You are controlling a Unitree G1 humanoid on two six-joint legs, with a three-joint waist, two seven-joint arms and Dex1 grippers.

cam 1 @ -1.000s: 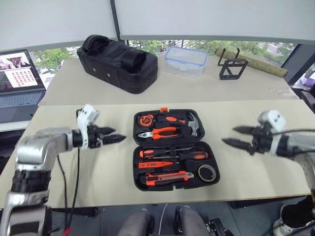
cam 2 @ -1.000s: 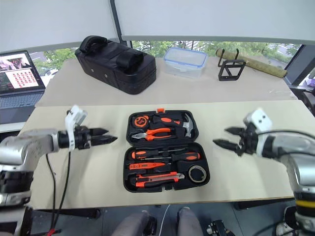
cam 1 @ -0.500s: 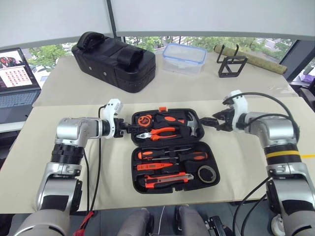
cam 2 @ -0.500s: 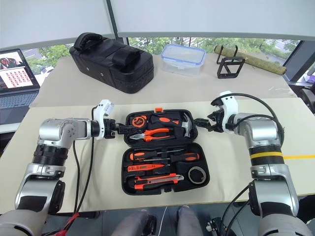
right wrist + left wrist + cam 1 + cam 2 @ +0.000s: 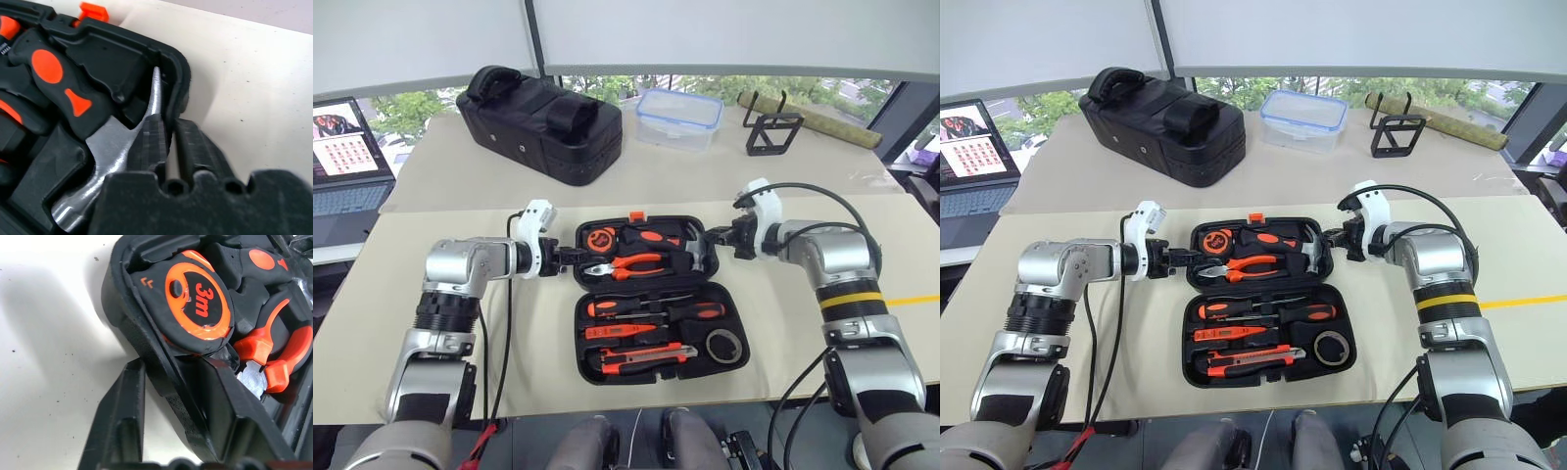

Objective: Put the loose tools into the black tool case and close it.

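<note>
Pinching black tool case [image 5: 651, 294] rim, right end effector

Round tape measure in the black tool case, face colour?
Black round tape measure with an orange face ring and orange "3m"; clearest in left wrist view.

"3m" on tape measure [image 5: 188, 303]

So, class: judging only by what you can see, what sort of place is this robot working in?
Probably an office or lab test bench by a window: paper-covered tables, a laptop at the side, window blinds with trees behind, and a tool case laid out as a practice task.
</note>
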